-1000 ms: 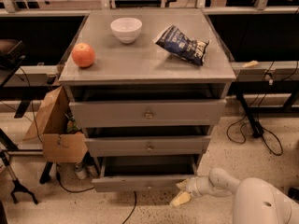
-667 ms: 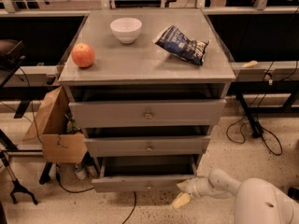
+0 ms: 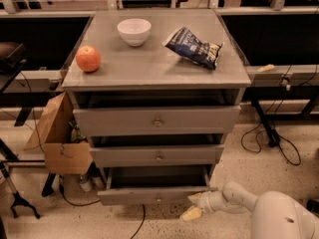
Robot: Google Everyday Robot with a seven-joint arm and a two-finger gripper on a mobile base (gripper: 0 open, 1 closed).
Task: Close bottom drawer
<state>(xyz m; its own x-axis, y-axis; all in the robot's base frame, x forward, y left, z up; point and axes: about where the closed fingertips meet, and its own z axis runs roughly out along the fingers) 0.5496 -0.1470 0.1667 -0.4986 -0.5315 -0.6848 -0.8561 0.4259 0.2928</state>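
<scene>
Tool (image 3: 193, 206) unmoved, at bottom drawer (image 3: 149, 195) right end; cardboard box (image 3: 60, 143) left.

No legible text, number, brand or sign in view. Dark blue bag (image 3: 194, 47) on cabinet top (image 3: 149, 71): pale printed markings, too blurred to read. Cardboard box (image 3: 57, 138) on floor left of cabinet: plain brown faces, nothing readable. Front panel of bottom drawer (image 3: 144, 196): plain grey, unlettered. Gripper (image 3: 194, 205) low near floor, at right end of bottom drawer front: pale casing, no readable marking.
</scene>
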